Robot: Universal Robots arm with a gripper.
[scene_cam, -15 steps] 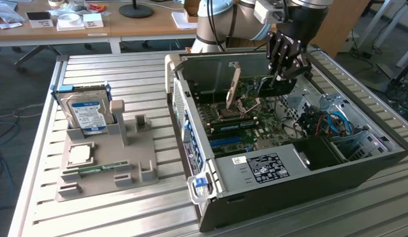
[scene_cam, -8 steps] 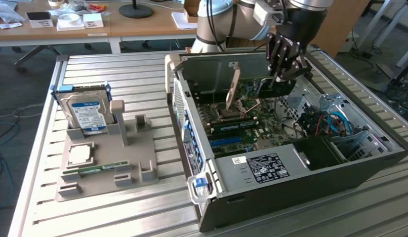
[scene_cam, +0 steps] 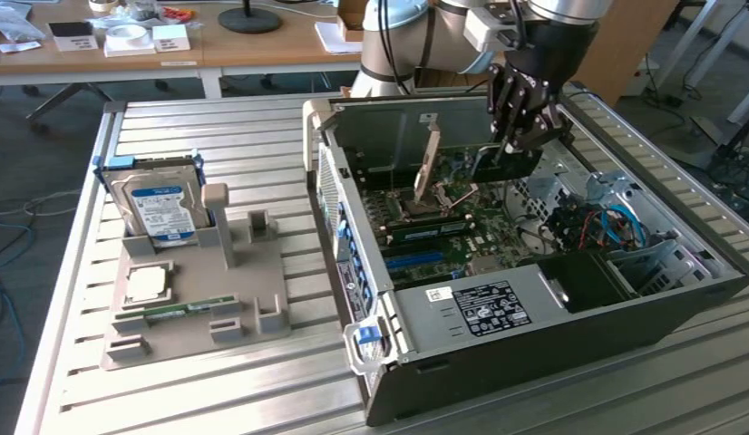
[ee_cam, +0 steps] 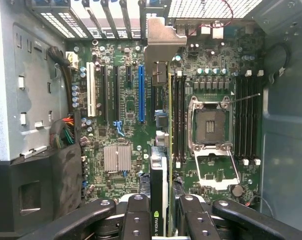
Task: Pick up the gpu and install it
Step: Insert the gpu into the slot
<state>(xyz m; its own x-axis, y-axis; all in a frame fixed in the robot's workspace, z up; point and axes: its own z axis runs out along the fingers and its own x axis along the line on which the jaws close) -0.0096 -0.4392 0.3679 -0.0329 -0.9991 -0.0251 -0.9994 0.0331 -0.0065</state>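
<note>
green gpu [ee_cam: 161,170], edge-on, upright over motherboard [ee_cam: 126,100]

We are looking down into the open computer case [ee_cam: 21,100], where our gripper [ee_cam: 161,222] is clamping the gpu [ee_cam: 160,175] edge-on between its black fingers [ee_cam: 138,220], the card running through the centre of the frame toward its silvery end bracket [ee_cam: 163,42]. Behind it the green motherboard [ee_cam: 126,135] is facing us, and the card's thin green edge is showing between the long blue slot [ee_cam: 141,92] and the nearest black memory slots [ee_cam: 178,120]. We are also seeing the processor socket [ee_cam: 211,125] just beyond those memory slots and a small silver heatsink [ee_cam: 117,159] near the blue slot, though we cannot tell whether the card is touching the board.
</note>
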